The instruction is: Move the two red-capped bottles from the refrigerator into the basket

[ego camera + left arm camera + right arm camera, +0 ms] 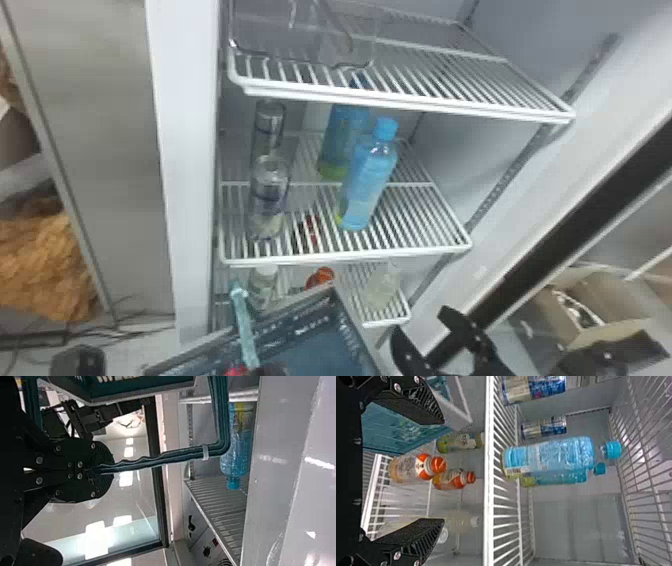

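In the head view my left gripper (pixel 270 370) is out of view; the teal handle of the basket (pixel 327 296) is near the bottom edge. In the left wrist view the left gripper (pixel 106 471) is clamped on that handle (pixel 166 456). My right gripper (pixel 425 334) stands open right of the basket, before the refrigerator. An orange-red cap (pixel 322 275) shows under the middle shelf. In the right wrist view two red-capped bottles (pixel 411 469) (pixel 451 479) stand close together on a lower shelf, beyond the open fingers of the right gripper (pixel 442 471), with nothing gripped. The basket (pixel 399 427) is beside them.
Blue bottles (pixel 367 175) and cans (pixel 270 192) stand on the middle shelf (pixel 425 215). A clear bin (pixel 280 35) is on the upper shelf. Pale bottles (pixel 382 290) (pixel 262 285) flank the red caps below. The refrigerator's side wall (pixel 192 175) is at left.
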{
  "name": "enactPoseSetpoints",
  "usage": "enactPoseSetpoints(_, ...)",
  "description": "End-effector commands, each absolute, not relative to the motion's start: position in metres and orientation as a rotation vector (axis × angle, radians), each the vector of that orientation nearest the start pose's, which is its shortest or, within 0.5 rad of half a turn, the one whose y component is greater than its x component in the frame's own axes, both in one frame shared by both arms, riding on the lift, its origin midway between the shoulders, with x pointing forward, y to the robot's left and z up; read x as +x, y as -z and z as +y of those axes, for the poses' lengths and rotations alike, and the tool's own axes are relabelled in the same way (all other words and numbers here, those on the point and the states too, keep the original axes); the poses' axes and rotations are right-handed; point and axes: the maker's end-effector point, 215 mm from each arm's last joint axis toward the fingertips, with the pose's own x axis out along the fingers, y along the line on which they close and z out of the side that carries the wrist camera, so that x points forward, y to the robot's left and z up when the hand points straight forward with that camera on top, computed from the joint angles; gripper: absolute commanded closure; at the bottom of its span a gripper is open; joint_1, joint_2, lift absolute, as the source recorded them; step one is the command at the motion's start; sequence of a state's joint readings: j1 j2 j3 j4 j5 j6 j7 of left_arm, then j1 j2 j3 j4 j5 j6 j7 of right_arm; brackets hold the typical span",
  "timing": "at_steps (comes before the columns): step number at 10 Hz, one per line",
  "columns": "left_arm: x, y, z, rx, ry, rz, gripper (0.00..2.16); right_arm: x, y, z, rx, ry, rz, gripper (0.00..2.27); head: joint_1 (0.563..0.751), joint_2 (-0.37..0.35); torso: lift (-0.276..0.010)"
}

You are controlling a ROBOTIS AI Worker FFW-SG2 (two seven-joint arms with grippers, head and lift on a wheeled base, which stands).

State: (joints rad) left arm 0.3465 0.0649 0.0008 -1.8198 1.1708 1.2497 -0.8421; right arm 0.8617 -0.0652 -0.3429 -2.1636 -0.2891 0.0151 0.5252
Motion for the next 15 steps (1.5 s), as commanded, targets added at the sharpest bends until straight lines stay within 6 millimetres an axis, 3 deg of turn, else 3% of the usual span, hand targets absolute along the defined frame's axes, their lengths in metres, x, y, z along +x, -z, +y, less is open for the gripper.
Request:
enactPoseSetpoints(1,0.256,0.324,-0.024,-1.506,1.303,0.756,1.18,0.309,0.383,-0.293,0.061,-0.273,0.227,0.15,0.695,-0.350,0.000)
enactPoseSetpoints(5,0.256,0.325,-0.024,-1.504,1.302,0.757,1.18,0.304,0.381,-0.303,0.052,-0.223,0.228,0.15,0.695,-0.350,0.000)
enactPoseSetpoints(8,0.255,0.326,-0.024,-1.508,1.299,0.760,1.18,0.300,0.375,-0.323,-0.004,-0.173,0.232,0.15,0.695,-0.350,0.000)
enactPoseSetpoints(15,0.254,0.327,-0.024,-1.502,1.300,0.767,1.18,0.298,0.379,-0.327,-0.003,-0.161,0.238,0.15,0.695,-0.350,0.000)
